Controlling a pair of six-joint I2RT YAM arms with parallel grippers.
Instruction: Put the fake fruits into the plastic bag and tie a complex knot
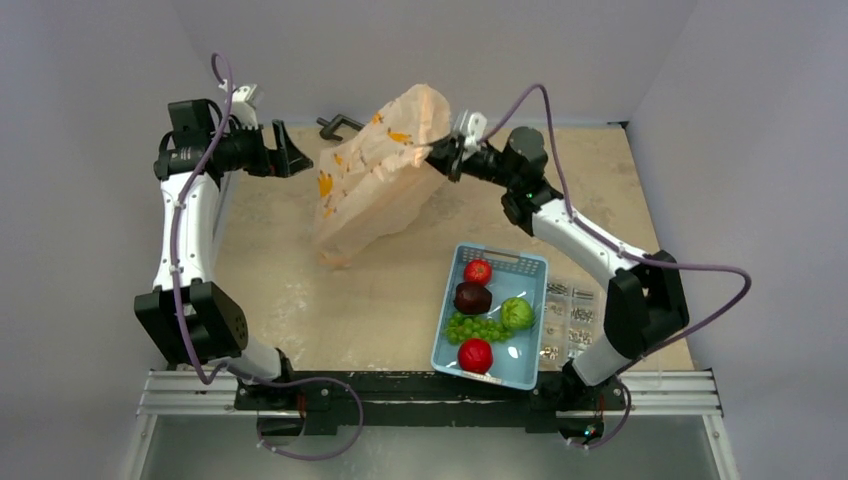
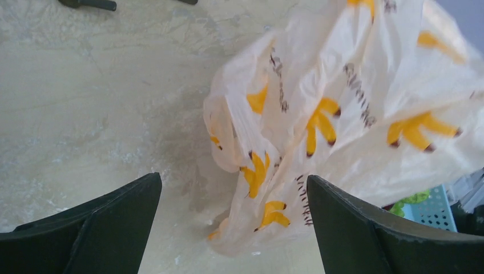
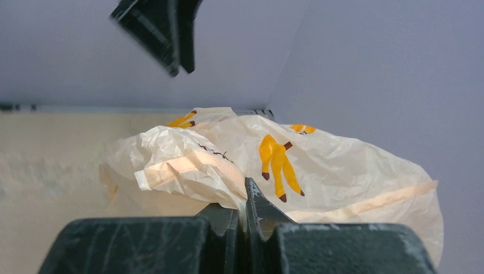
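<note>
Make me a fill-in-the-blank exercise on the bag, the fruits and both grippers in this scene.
1. The right gripper is ____ on the plastic bag.
2. The left gripper is ____ and holds nothing.
3. All ____ fake fruits lie in the light-blue basket.
Missing words: shut; open; five.

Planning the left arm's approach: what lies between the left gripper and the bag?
Only bare table separates the open left gripper from the bag, per the top view.
</note>
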